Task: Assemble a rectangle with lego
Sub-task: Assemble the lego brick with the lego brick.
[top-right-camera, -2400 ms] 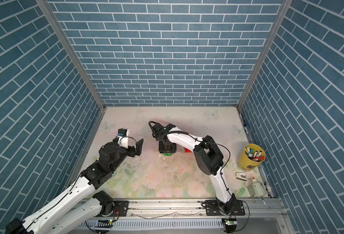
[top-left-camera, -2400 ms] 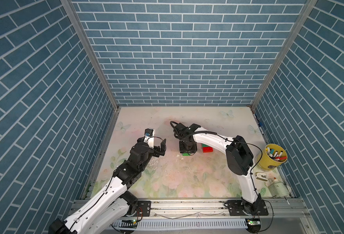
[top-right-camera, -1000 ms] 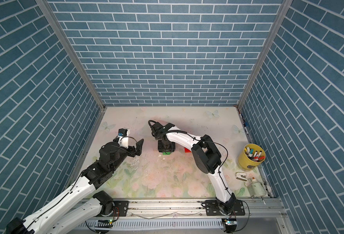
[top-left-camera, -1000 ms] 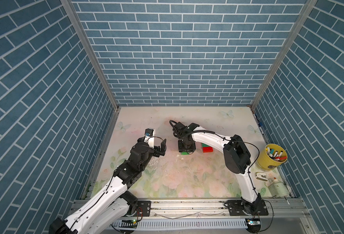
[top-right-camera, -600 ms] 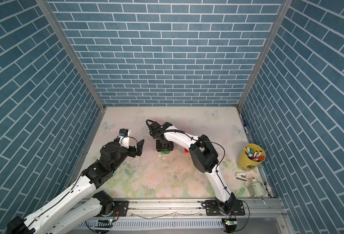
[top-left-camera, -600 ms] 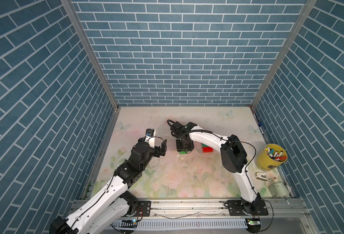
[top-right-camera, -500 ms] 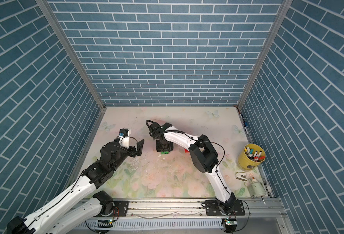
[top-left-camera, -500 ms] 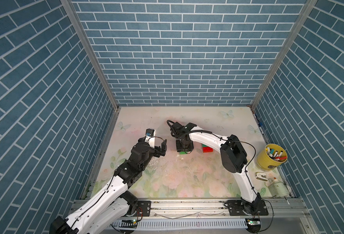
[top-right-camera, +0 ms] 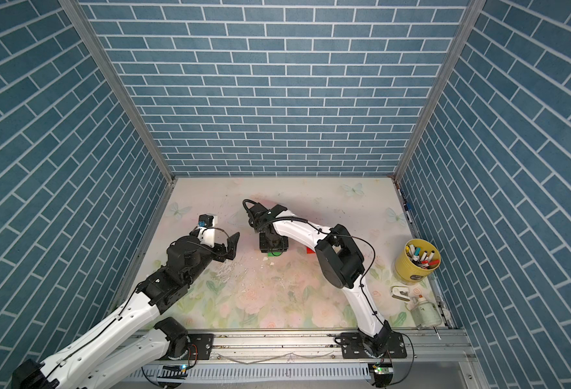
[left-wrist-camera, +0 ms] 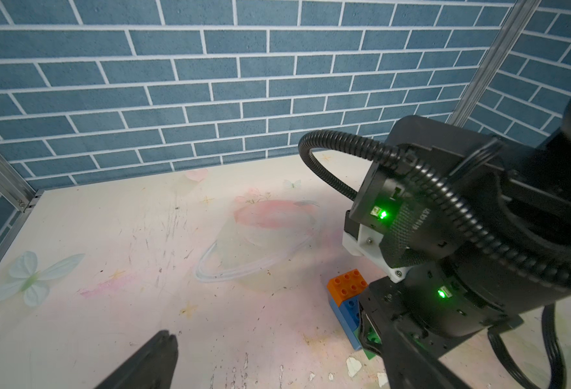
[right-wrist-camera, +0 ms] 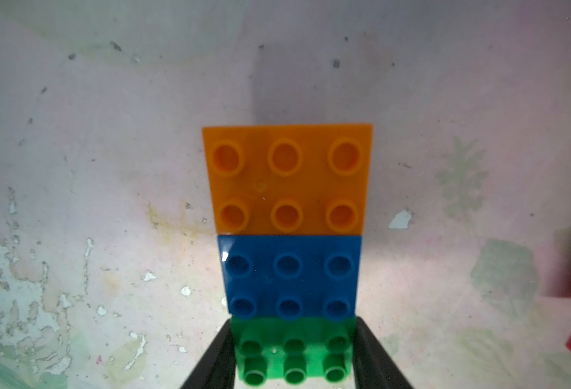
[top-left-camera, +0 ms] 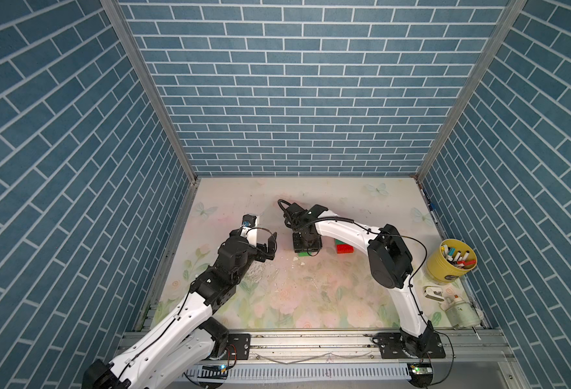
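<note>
In the right wrist view three lego bricks lie end to end: an orange brick (right-wrist-camera: 286, 178) farthest out, a blue brick (right-wrist-camera: 289, 276), then a green brick (right-wrist-camera: 292, 350). My right gripper (right-wrist-camera: 292, 357) is shut on the green brick, a finger against each side. In both top views the right gripper (top-left-camera: 307, 247) (top-right-camera: 273, 247) points down at mid-table and hides most of that row. The left wrist view shows the orange brick (left-wrist-camera: 347, 286) standing higher than the blue brick (left-wrist-camera: 348, 311). My left gripper (top-left-camera: 267, 247) (left-wrist-camera: 277, 363) hangs open and empty to the left of the row.
A red brick (top-left-camera: 344, 248) with a green brick (top-left-camera: 339, 241) behind it lies just right of the right gripper. A yellow cup of marker pens (top-left-camera: 450, 257), a small white object (top-left-camera: 434, 292) and a bottle (top-left-camera: 459, 311) stand by the right wall.
The right arm has shifted slightly to the left, still gripping the green brick. The left arm has not moved.
</note>
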`<state>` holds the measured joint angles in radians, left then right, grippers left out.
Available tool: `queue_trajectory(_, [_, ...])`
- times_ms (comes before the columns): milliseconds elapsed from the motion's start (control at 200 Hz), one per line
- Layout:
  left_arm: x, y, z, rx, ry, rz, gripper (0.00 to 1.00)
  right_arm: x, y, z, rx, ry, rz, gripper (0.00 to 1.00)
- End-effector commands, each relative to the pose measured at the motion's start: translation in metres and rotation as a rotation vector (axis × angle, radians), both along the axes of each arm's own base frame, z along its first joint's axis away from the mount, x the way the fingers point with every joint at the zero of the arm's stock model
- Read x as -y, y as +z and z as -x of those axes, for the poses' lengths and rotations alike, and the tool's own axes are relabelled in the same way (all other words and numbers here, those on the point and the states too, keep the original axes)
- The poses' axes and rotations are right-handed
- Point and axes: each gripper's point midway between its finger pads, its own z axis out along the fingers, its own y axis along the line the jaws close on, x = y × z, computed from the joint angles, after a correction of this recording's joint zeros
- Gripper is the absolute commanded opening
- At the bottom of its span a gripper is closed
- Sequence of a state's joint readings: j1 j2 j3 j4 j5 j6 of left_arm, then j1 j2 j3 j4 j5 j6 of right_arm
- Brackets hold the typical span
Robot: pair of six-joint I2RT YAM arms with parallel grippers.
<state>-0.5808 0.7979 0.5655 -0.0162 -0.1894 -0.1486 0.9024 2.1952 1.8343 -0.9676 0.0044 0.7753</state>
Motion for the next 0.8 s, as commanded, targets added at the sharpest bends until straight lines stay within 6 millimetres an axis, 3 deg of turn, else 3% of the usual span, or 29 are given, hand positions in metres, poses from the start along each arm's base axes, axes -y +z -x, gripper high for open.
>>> queue_trajectory(0, [-0.001,0.001,0.000,0.014,-0.002,0.001,1.00,0.010,-0.014,0.002,-0.031,0.032,0.087,0.42])
queue_trajectory(230, [-0.002,0.000,0.000,0.014,0.000,0.000,1.00,0.024,-0.039,0.010,-0.084,0.048,0.173,0.42])
queue_trajectory(445, [-0.005,0.003,-0.001,0.017,0.023,0.003,1.00,0.020,-0.040,0.010,-0.093,0.044,0.153,0.43])
queue_trajectory(715, [-0.023,0.022,-0.001,0.080,0.112,0.043,1.00,0.017,0.012,-0.008,0.046,-0.068,0.087,0.44])
queue_trajectory(735, [-0.024,0.023,-0.001,0.082,0.115,0.044,1.00,0.016,0.026,-0.009,0.069,-0.078,0.062,0.44])
queue_trajectory(795, [-0.025,0.022,-0.001,0.080,0.121,0.040,1.00,0.015,0.036,-0.010,0.088,-0.097,0.042,0.44])
